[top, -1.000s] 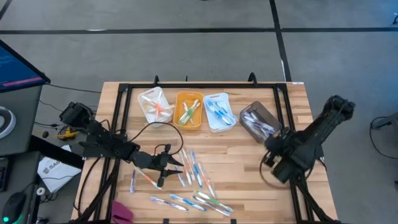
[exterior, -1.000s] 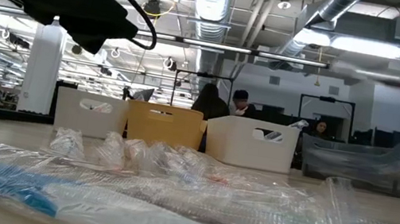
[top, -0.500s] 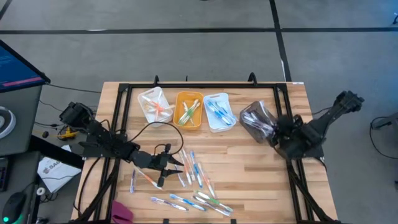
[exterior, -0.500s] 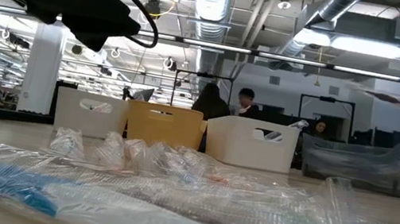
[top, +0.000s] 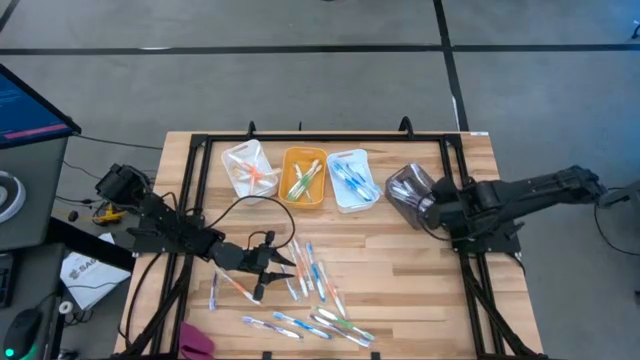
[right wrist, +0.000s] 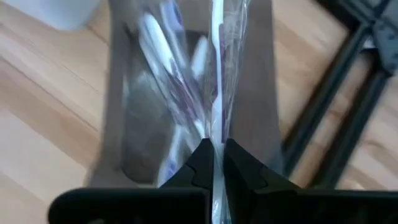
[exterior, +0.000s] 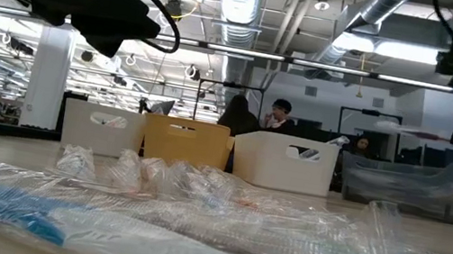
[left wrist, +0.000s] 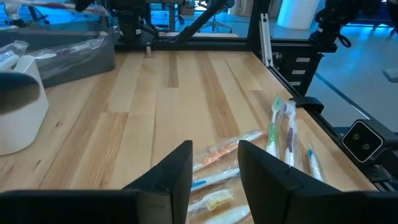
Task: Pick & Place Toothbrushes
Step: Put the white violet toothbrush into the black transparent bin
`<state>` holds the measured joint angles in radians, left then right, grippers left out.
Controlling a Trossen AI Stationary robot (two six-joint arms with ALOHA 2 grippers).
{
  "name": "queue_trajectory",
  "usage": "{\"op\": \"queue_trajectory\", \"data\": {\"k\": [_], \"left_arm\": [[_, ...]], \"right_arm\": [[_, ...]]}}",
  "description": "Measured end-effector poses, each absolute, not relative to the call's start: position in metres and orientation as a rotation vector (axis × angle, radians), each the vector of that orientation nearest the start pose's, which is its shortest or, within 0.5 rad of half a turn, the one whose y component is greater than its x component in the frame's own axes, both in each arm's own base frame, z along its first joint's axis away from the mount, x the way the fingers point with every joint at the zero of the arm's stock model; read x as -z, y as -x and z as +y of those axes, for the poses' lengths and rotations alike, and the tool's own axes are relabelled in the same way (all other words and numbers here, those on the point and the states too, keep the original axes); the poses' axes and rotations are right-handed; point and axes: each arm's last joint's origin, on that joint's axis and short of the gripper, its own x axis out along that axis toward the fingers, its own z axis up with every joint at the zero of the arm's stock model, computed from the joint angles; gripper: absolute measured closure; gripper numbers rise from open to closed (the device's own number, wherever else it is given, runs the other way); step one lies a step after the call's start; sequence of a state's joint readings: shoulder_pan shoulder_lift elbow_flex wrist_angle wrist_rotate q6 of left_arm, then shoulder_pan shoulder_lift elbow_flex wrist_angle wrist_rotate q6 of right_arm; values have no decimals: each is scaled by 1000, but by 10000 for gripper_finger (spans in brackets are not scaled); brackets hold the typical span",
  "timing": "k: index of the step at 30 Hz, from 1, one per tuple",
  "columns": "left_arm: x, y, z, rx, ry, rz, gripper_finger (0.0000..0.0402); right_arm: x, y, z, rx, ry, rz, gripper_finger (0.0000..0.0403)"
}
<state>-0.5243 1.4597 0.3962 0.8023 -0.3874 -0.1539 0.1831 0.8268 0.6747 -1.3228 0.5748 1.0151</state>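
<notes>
- Right gripper (right wrist: pixel 213 163) clenched on a thin clear-wrapped toothbrush (right wrist: pixel 217 74), above the smoky plastic bin (top: pixel 405 190), far right.
- Left gripper (left wrist: pixel 214 163) half open, holds nothing, over loose wrapped toothbrushes (top: pixel 315 280) on wood table (top: pixel 420 290), near-centre.

From my right wrist camera the wrapped toothbrush (right wrist: pixel 217 74) pinched between the fingers (right wrist: pixel 200 163) runs out past the frame's edge, so I can't see its whole length, and the grey bin (right wrist: pixel 255 106) beneath it is smeared enough that I can't count what lies inside. In the low view the nearest wrapped toothbrushes (exterior: pixel 101 226) are a blurred mass cut off at the bottom edge. From above, the left gripper (top: pixel 268 266) is plain to see, and it touches nothing. The left wrist camera loses the white bin (left wrist: pixel 18 102) at the side, and its nearest part is blurred.
</notes>
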Motion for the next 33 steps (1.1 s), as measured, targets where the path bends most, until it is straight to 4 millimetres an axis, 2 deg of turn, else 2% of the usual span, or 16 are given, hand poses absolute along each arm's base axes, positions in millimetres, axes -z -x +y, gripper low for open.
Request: {"op": "queue_trajectory", "data": {"k": [9, 20, 27, 33], "left_arm": [[-156, -225, -117, 118, 38, 245, 279], [-156, -225, -117, 117, 38, 245, 279], [-156, -225, -117, 118, 38, 245, 279], [-156, -225, -117, 118, 37, 245, 279]], "right_arm": [[-211, -113, -9, 913, -432, 1117, 394], [-192, -135, -18, 977, -474, 1240, 386], [-180, -147, -22, 970, -438, 1291, 328], [-193, -156, -23, 949, -433, 1274, 257]]}}
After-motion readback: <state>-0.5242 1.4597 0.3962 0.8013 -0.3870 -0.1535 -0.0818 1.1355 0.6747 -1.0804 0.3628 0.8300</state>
